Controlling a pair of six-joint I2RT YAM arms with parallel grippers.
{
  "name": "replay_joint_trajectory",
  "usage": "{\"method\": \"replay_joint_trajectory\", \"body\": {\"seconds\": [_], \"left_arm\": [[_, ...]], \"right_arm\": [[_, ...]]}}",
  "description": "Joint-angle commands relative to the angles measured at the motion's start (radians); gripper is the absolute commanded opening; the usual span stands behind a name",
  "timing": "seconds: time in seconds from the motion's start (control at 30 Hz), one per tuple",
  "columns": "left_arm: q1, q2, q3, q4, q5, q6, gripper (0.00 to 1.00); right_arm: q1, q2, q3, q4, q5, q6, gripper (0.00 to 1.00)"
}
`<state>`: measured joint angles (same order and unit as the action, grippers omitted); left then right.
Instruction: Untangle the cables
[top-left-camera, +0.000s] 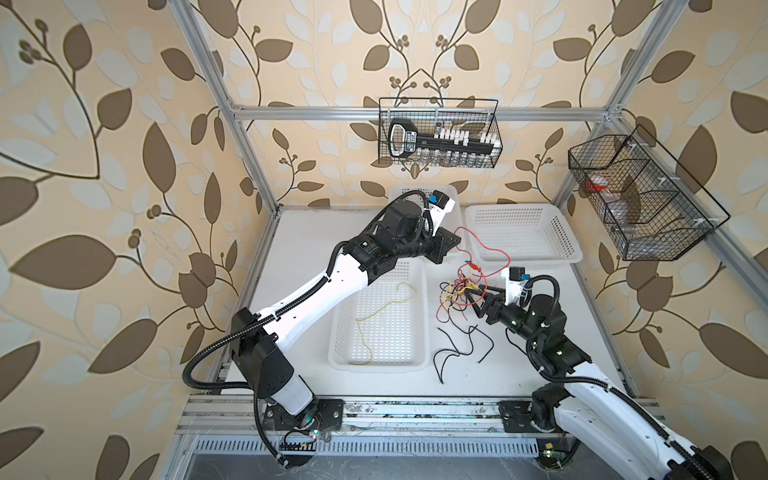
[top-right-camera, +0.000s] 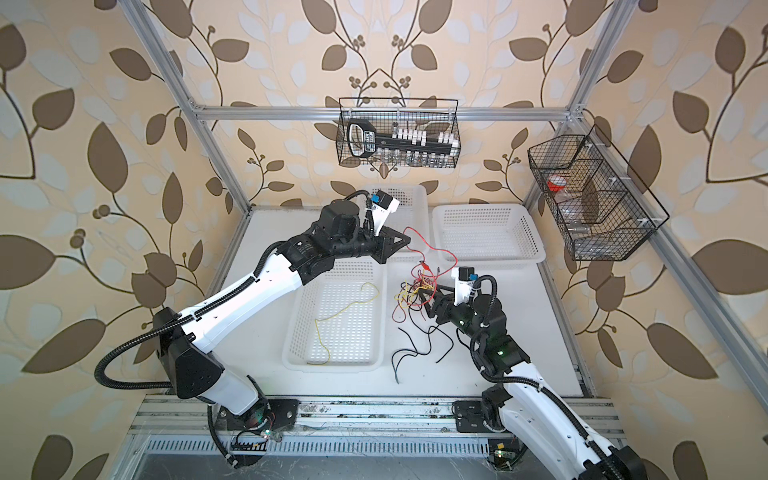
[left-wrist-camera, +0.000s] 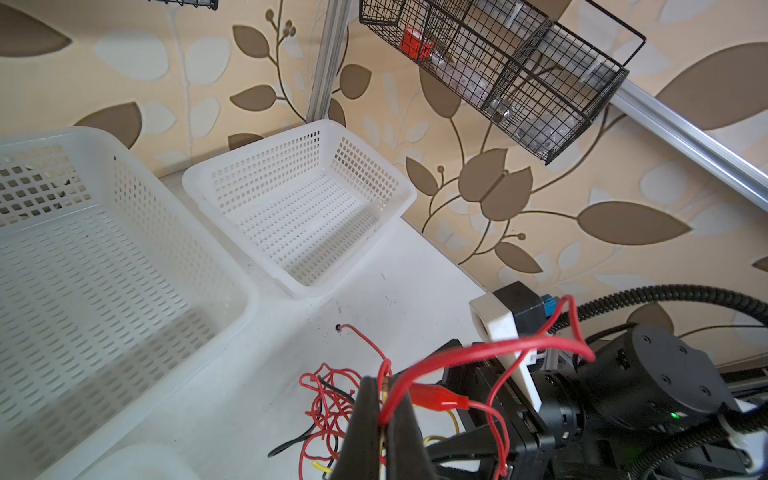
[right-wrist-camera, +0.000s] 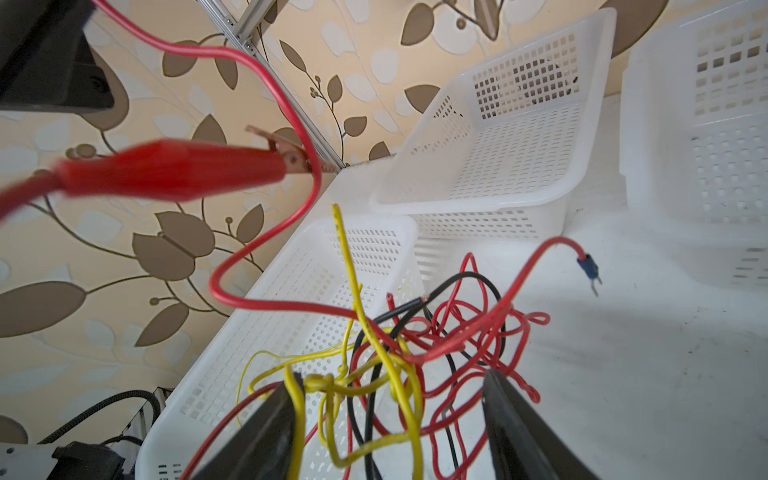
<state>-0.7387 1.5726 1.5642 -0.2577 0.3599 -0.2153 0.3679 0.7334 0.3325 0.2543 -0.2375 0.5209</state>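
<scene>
Where the left gripper (left-wrist-camera: 386, 390) hangs above the surface (top-left-camera: 519, 374), its fingers are pressed together on a red cable (left-wrist-camera: 519, 343). The cable loops out from the pinch and drops to the tangle of cables (top-left-camera: 461, 291) lying below and ahead of that gripper. A red alligator clip (right-wrist-camera: 174, 170) dangles on this hanging stretch, clear of the surface, between the two grippers. The right gripper (right-wrist-camera: 392, 374) sits low at the tangle with its fingers spread wide. Yellow, red and black strands lie in the gap between them, and one yellow strand rests against the inner face of one finger. Just beyond the right gripper's fingertips, a red strand ending in a blue-sleeved fork terminal (right-wrist-camera: 587, 266) arcs up out of the tangle. Black cables (top-left-camera: 457, 353) lie loose on the surface beside the right gripper, back toward its arm's base. A single yellow cable (top-left-camera: 384, 309) lies in the white basket (top-left-camera: 382, 365) beneath the left arm, well apart from both grippers and across the tangle from the right gripper.
</scene>
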Motion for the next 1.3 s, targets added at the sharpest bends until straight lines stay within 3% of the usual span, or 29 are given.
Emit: {"method": "replay_joint_trajectory", "body": {"seconds": [0.0, 0.07, 0.23, 0.37, 0.6, 1.0, 1.27], "left_arm": [[0.002, -0.015, -0.001, 0.069, 0.039, -0.018, 0.0], [0.001, -0.02, -0.003, 0.07, 0.045, -0.019, 0.0], [0.002, -0.032, -0.011, 0.056, 0.024, -0.006, 0.0], [0.007, -0.042, -0.026, 0.022, -0.063, 0.008, 0.0], [0.036, -0.075, -0.08, 0.006, -0.155, -0.015, 0.0], [0.053, -0.125, -0.109, -0.059, -0.339, -0.002, 0.0], [0.074, -0.179, -0.11, -0.099, -0.403, 0.016, 0.0]], "right_arm": [[0.009, 0.024, 0.046, -0.022, 0.12, -0.002, 0.63], [0.009, 0.046, 0.052, -0.02, 0.142, 0.004, 0.54], [0.009, 0.071, 0.054, -0.006, 0.138, -0.003, 0.19], [0.009, 0.033, 0.051, -0.069, 0.195, -0.022, 0.0], [-0.015, -0.054, 0.048, -0.238, 0.339, -0.059, 0.0], [-0.089, -0.039, 0.077, -0.495, 0.618, -0.031, 0.0], [-0.116, 0.002, 0.077, -0.51, 0.642, 0.001, 0.0]]}}
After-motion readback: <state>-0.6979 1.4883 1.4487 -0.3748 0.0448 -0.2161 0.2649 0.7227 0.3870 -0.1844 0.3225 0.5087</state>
